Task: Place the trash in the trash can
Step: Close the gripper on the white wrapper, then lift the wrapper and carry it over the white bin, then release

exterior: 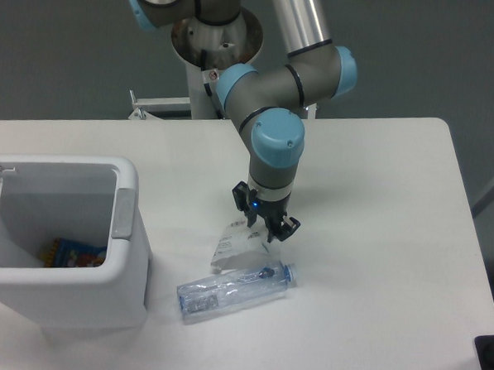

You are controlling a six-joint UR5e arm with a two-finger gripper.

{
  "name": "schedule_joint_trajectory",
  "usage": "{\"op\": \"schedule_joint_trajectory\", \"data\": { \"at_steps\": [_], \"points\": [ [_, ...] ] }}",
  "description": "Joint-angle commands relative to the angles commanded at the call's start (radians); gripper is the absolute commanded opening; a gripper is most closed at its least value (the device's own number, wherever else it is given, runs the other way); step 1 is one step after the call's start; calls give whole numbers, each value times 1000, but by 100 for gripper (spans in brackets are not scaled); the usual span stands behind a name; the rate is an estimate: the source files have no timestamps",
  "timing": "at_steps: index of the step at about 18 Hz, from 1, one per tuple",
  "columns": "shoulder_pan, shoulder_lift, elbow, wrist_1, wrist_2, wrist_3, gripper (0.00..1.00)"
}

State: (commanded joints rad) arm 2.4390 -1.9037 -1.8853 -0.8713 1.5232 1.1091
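Note:
The trash lies near the table's front middle. A crushed clear bottle (pixel 233 293) with a blue cap lies on its side, and a flat clear-and-white packet (pixel 238 246) lies just behind it, touching it. My gripper (pixel 266 228) points down at the packet's upper right corner, very close to the table. Its black fingers (pixel 284 231) stand apart, so it is open and holds nothing. The white trash can (pixel 129 197) stands at the front left with its lid swung open to the left.
A colourful blue and orange item (pixel 76 253) lies at the bottom of the trash can. The arm's base (pixel 215 42) stands behind the table's far edge. A dark object (pixel 491 355) sits at the front right corner.

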Motion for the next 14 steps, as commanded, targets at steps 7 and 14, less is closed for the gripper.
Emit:
{"op": "schedule_joint_trajectory", "data": {
  "at_steps": [7, 14],
  "points": [
    [6, 54, -11, -158, 18, 119, 0],
    [43, 135, 141, -183, -136, -30, 0]
  ]
}}
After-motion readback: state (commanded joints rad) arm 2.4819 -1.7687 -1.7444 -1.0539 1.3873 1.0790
